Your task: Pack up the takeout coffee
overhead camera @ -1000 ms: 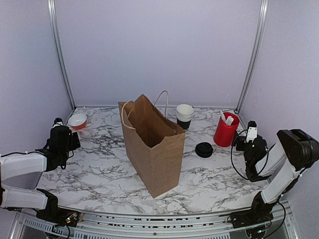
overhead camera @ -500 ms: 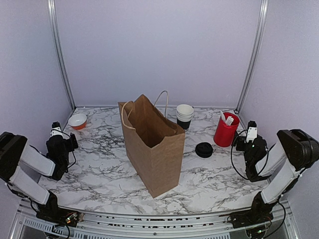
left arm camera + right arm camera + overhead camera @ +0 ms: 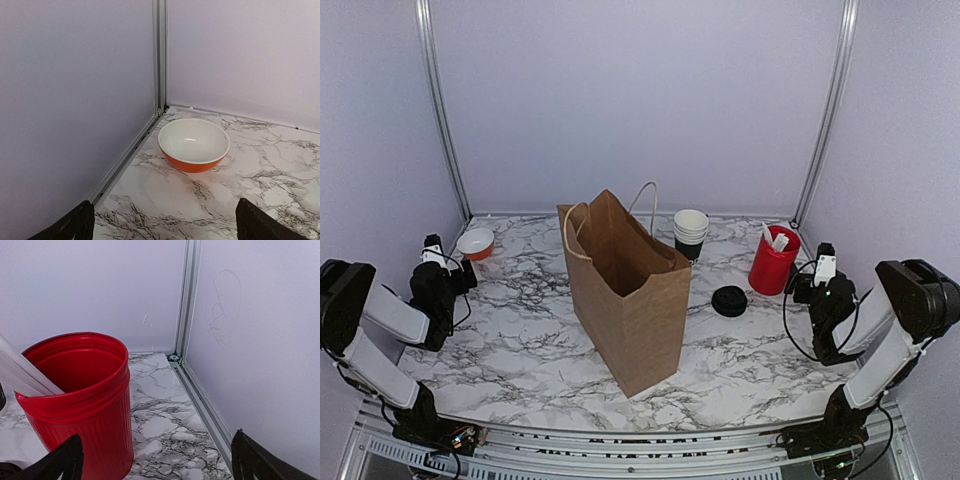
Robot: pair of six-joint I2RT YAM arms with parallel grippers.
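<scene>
Centre of table [image 3: 520, 350]: brown bag [image 3: 638, 300] stands upright, mouth open, handles up. The lidded coffee shows in no view. It may sit down inside the bag, hidden by its walls; cannot tell. Cup stack [image 3: 691, 233], lid pile [image 3: 729, 300] and red holder [image 3: 773, 262] are right of the bag; orange bowl [image 3: 194, 147] is in the far left corner.

Left claw [image 3: 165, 227]: spread, empty, facing the bowl from the left edge. Right claw [image 3: 155, 462]: spread, empty, just beside the holder.

Judgement: neither arm is engaged. Either the coffee is already bagged and the job is near done, or it has not begun.
</scene>
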